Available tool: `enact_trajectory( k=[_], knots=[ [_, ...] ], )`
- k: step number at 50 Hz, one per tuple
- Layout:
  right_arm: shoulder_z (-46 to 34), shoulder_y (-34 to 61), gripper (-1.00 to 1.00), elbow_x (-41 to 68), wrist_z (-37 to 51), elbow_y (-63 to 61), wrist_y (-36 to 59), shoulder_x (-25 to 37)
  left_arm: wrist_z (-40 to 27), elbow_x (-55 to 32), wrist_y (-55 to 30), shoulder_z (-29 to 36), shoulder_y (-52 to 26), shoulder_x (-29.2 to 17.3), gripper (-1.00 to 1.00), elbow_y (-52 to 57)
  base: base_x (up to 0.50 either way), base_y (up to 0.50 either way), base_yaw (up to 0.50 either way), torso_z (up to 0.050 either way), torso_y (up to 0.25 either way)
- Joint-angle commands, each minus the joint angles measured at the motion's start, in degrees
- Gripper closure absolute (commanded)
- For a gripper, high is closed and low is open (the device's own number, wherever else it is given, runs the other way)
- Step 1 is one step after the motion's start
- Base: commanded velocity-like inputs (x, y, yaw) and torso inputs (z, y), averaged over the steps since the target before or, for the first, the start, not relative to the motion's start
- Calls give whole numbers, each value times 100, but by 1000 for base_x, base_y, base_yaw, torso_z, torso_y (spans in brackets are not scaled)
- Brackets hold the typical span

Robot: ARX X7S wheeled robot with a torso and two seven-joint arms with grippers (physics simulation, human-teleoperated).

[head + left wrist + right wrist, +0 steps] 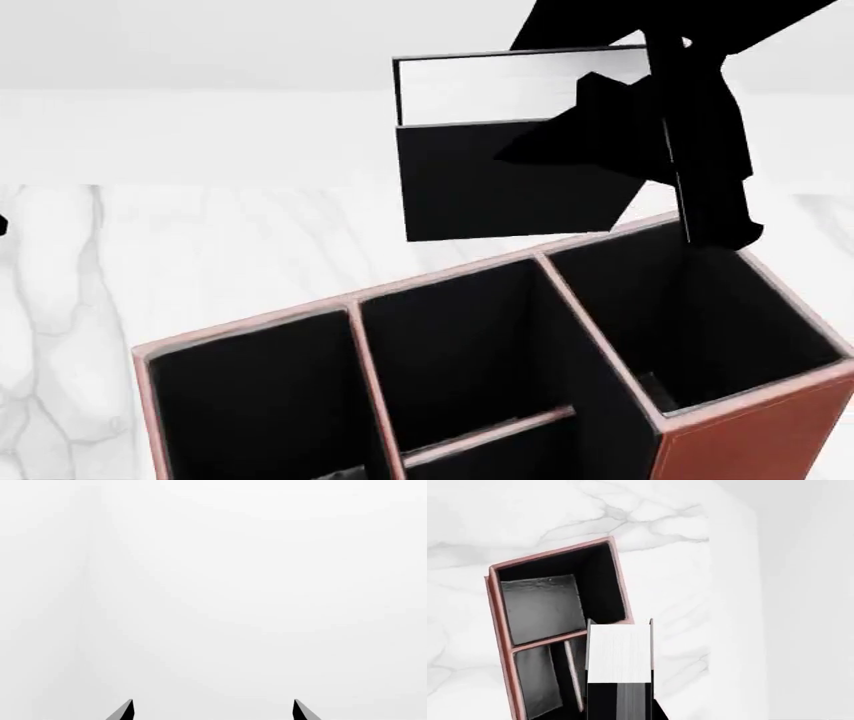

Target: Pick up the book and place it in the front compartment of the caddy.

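The black book (494, 190) with its white page edge up hangs upright in my right gripper (611, 112), which is shut on its right edge. It is held above the far rim of the reddish-brown caddy (747, 440), about over the wall between the middle and right cells. The front compartment (454, 360) is the smaller black cell in front of the low pink crossbar (487, 433). The right wrist view shows the book's page edge (619, 652) over the caddy's rim (497, 610), with my right gripper's fingertips showing on both sides of it. My left gripper (213, 707) is open and empty, facing plain white.
The caddy stands on a white marble table (160, 260). A tall undivided cell (694, 330) lies right of the front compartment and another (254, 410) lies left. A white wall (200, 50) rises behind the table.
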Motion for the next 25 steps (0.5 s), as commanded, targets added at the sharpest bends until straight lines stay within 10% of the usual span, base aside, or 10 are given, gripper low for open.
enact_trajectory(
  k=[1, 25],
  knots=[
    [18, -73, 100, -475, -147, 420, -826, -317, 151, 138, -35, -152, 13, 138, -100, -21, 0, 0, 0, 0, 0],
    [-178, -697, 100, -826, 143, 755, -2098, -397, 93, 93, -25, -137, 23, 101, -100, -15, 0, 0, 0, 0, 1]
  ],
)
